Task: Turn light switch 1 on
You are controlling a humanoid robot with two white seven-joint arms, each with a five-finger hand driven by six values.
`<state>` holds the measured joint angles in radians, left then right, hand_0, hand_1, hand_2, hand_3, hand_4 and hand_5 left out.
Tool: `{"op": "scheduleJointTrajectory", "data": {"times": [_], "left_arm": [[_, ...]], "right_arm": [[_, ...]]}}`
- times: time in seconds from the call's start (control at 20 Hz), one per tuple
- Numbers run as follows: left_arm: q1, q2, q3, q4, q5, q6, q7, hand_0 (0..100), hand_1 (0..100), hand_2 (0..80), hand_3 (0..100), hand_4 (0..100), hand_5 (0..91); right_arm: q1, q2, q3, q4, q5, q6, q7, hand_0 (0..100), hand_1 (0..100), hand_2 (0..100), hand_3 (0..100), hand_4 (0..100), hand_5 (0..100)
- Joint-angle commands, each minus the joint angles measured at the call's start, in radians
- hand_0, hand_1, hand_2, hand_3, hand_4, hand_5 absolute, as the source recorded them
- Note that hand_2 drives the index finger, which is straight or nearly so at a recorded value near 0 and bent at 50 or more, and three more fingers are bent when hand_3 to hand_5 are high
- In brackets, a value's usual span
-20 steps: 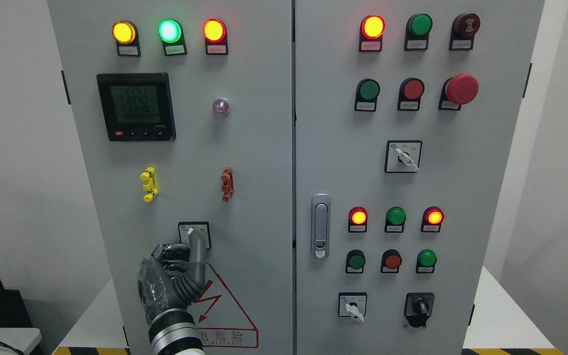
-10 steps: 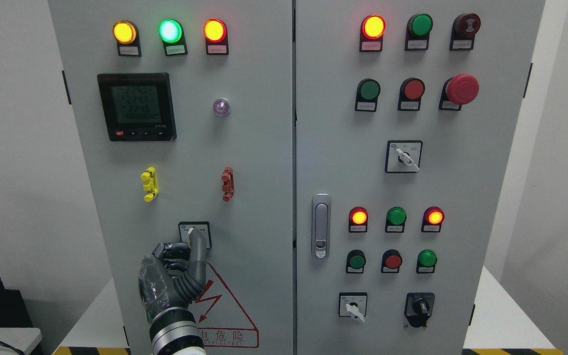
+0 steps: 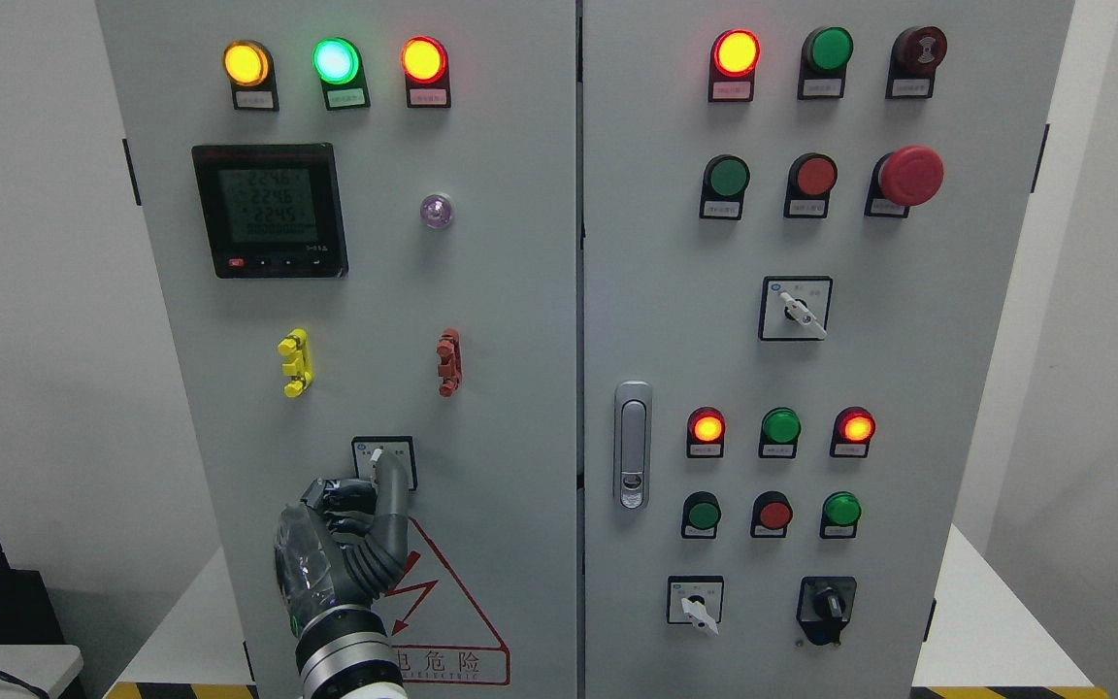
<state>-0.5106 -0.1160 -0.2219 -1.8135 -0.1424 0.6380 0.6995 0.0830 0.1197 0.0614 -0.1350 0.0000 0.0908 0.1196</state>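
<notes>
A small rotary selector switch (image 3: pixel 383 456) with a white lever sits in a black-framed plate low on the left cabinet door (image 3: pixel 501 320). My left hand (image 3: pixel 365 515) comes up from the bottom edge just below it. Its index finger (image 3: pixel 389 481) points up and its tip lies on the switch lever, covering most of the knob. The other fingers are curled in beside the plate. The right arm is out of view.
Above the switch are a yellow clip (image 3: pixel 293 362), a red clip (image 3: pixel 447 362), a digital meter (image 3: pixel 268 210) and three lit lamps (image 3: pixel 336 60). The right door carries buttons, lamps, a red emergency stop (image 3: pixel 910 176), more selector switches (image 3: pixel 795 308) and a door handle (image 3: pixel 631 445).
The left hand stays on the switch with almost no movement. The meter's digits have changed.
</notes>
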Motion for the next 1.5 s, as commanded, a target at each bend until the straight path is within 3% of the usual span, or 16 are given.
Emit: {"op": "scheduleJointTrajectory", "data": {"times": [0.0,1.05,1.45], "left_arm": [[0.000,-0.001,-0.002,0.000,0.000,0.000,0.000,35,40,59.7,72,77,75.1],[-0.002,0.001,-0.008,0.002,-0.002,0.000,-0.009,47,37,60.7,72,78,76.6],[-0.003,0.001,-0.008,0.005,0.000,0.000,-0.020,52,30,61.2,73,79,76.7]], "right_arm": [[0.000,0.000,0.000,0.000,-0.017,0.000,0.000,12,39,0,0,0,0],[0.000,0.000,0.000,0.000,-0.017,0.000,0.000,12,39,0,0,0,0],[0.000,0.000,0.000,0.000,-0.017,0.000,0.000,12,39,0,0,0,0]]}}
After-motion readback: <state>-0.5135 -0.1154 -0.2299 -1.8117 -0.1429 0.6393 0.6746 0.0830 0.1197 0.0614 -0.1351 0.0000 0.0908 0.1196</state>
